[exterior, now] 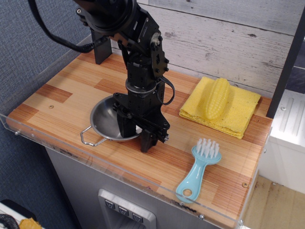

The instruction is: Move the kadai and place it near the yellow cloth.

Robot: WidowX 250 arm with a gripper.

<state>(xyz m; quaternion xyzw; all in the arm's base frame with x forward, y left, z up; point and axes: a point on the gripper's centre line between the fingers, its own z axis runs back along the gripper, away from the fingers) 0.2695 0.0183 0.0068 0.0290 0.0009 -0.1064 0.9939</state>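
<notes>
Kadai gripped at its right rim, not yet delivered; it sits left of centre on the counter, well apart from the yellow cloth.

Gripper stands vertical over the pan's right edge, jaws narrowed with one finger inside the bowl and one outside, apparently clamped on the rim; full contact cannot be confirmed. Judged progress: the grasp is made or nearly so, while the carry to the right and the set-down beside the cloth remain. Pan is thin, polished steel, round and shallow, with a wire loop handle showing at its front left. Cloth is a folded, textured square carrying a ribbed plastic corn cob. Counter surface is striped wood laminate behind a clear acrylic lip.
</notes>
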